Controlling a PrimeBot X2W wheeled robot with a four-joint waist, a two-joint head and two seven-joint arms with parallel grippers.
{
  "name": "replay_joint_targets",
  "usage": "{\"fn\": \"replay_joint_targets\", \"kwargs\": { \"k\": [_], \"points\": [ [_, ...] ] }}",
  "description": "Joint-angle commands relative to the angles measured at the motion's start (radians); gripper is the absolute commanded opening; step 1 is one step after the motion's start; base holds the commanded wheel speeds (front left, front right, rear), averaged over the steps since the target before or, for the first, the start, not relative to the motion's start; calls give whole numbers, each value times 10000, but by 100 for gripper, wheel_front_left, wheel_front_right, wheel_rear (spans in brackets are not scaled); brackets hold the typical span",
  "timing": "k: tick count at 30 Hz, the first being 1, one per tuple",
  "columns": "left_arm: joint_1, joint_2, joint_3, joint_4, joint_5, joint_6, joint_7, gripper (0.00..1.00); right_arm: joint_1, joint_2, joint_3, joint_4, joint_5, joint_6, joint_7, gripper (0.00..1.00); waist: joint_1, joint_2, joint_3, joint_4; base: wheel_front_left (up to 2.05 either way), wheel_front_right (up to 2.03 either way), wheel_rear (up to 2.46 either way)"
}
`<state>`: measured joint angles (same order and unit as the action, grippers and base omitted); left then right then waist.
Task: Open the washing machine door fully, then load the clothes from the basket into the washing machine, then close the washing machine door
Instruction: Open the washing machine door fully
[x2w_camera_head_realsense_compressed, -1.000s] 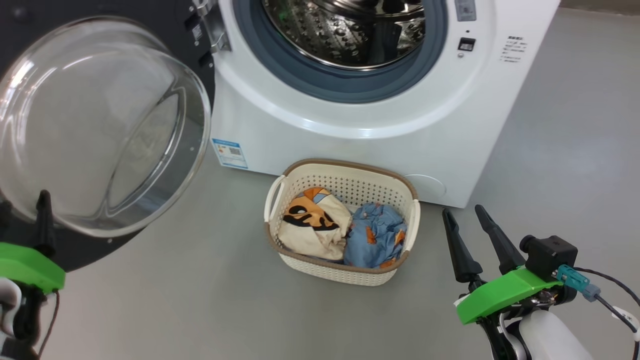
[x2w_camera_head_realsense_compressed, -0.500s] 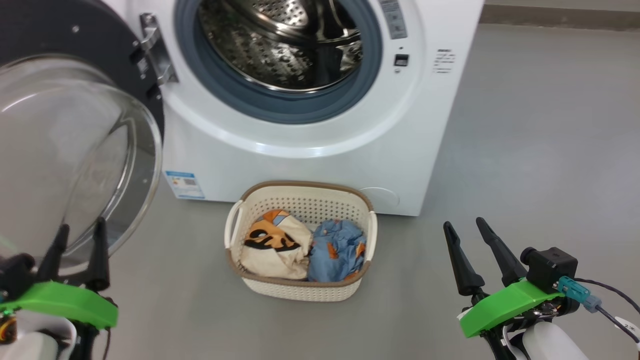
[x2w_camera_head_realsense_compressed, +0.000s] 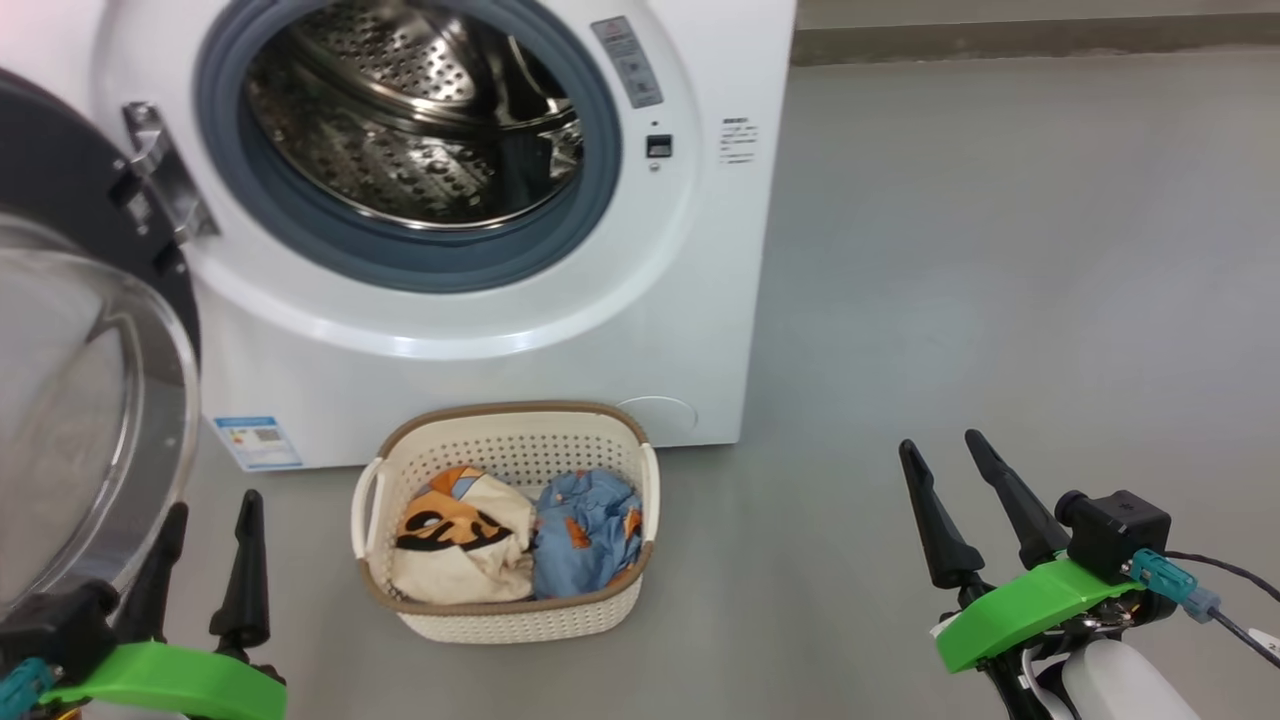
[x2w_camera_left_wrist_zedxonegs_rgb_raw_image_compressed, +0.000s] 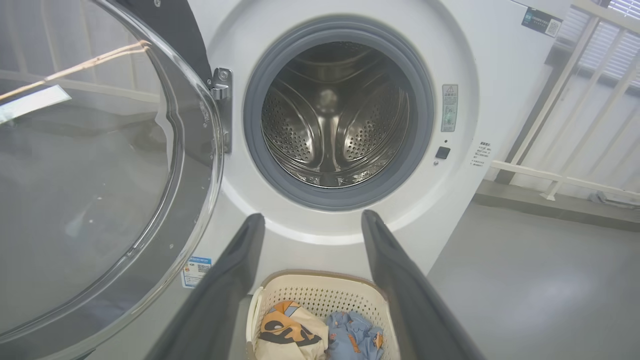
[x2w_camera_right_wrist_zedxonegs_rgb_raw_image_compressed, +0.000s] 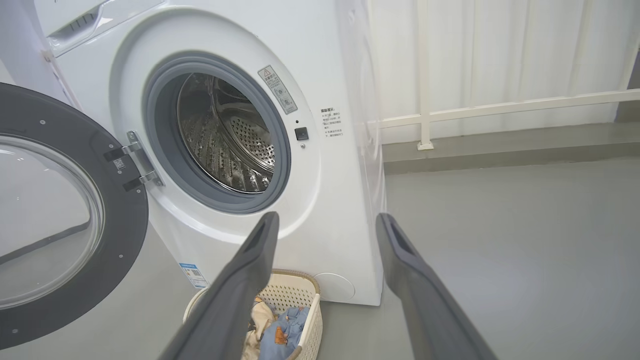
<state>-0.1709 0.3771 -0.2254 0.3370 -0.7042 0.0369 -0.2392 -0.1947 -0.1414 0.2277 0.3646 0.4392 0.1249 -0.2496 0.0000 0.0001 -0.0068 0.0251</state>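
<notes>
**Right gripper** (x2w_camera_head_realsense_compressed: 938, 440), lower right of the head view: two long black fingers (x2w_camera_head_realsense_compressed: 935, 525) are tapering to blunt points and widening into collars at the base. A bright green bracket (x2w_camera_head_realsense_compressed: 1020, 608) is sitting beneath them and carrying a boxy black camera housing (x2w_camera_head_realsense_compressed: 1118, 522) with a round stub. A teal connector (x2w_camera_head_realsense_compressed: 1155, 572) is joining a grey-blue plug (x2w_camera_head_realsense_compressed: 1195, 600), from which a thin black cable (x2w_camera_head_realsense_compressed: 1232, 625) is trailing to the frame edge. A glossy white forearm (x2w_camera_head_realsense_compressed: 1110, 685) is showing below.

**Left gripper** (x2w_camera_head_realsense_compressed: 215, 500), lower left: the black fingers are matching, above a left green bracket (x2w_camera_head_realsense_compressed: 170, 682), a black block (x2w_camera_head_realsense_compressed: 55, 632) and a left teal connector (x2w_camera_head_realsense_compressed: 18, 680).
</notes>
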Motion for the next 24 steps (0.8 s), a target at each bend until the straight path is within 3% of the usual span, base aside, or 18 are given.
{"fn": "replay_joint_targets", "kwargs": {
  "k": [1, 24],
  "points": [
    [-127, 235, 410, -380, 70, 66, -148, 100, -193, -149, 238, -286, 4, 58, -122, 100, 0, -1, -54, -354, 0, 0, 0],
    [409, -113, 710, -993, 265, 16, -218, 100, -339, -306, 147, -313, -106, 58, -122, 100, 0, -1, 55, -1036, 0, 0, 0]
  ]
}}
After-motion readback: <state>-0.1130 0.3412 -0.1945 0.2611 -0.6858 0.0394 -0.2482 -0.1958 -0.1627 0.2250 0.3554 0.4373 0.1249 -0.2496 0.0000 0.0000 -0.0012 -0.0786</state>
